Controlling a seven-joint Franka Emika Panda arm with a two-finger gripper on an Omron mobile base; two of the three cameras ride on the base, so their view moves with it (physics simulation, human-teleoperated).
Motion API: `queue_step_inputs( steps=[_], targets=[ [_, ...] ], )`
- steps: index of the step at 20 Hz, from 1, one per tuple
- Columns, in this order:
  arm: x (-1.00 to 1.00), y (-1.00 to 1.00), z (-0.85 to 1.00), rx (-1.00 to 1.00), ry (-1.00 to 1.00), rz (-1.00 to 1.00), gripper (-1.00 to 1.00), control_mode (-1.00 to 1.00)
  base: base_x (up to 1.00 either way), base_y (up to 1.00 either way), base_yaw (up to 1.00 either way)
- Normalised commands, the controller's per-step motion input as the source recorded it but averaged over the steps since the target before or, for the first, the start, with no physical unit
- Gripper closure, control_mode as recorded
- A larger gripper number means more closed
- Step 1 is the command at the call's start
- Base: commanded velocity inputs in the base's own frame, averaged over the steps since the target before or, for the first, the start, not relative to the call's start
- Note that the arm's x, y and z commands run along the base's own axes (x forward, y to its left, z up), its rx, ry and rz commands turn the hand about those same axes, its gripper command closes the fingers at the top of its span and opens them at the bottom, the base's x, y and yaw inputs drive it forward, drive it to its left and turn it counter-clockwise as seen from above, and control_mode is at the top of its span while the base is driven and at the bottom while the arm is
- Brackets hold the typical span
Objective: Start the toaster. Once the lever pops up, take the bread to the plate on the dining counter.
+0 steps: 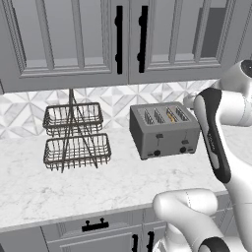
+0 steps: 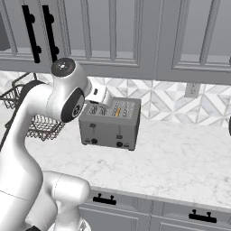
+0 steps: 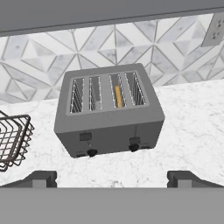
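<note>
Four-slot grey toaster (image 3: 109,114), bread (image 3: 117,96) inside

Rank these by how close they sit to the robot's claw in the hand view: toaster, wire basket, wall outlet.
From the open gripper:
1. Toaster, straight ahead on the counter.
2. Wire basket, off at the left edge.
3. Wall outlet, top right on the tiled wall.

open marble worktop (image 3: 192,127) fronts the toaster (image 3: 109,131); wire basket rack (image 1: 76,135) stands left.
</note>
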Motion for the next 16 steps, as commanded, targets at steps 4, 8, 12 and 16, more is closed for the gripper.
queue_step_inputs(
  steps=[4,8,12,16],
  targets=[
    [0.0,0.0,0.0,0.0,0.0,0.0,-1.0,-1.0,0.0,0.0,0.0],
    [0.0,0.0,0.0,0.0,0.0,0.0,-1.0,-1.0,0.0,0.0,0.0],
    [0.0,0.0,0.0,0.0,0.0,0.0,-1.0,-1.0,0.0,0.0,0.0],
    [0.0,0.0,0.0,0.0,0.0,0.0,-1.0,-1.0,0.0,0.0,0.0]
  ],
)
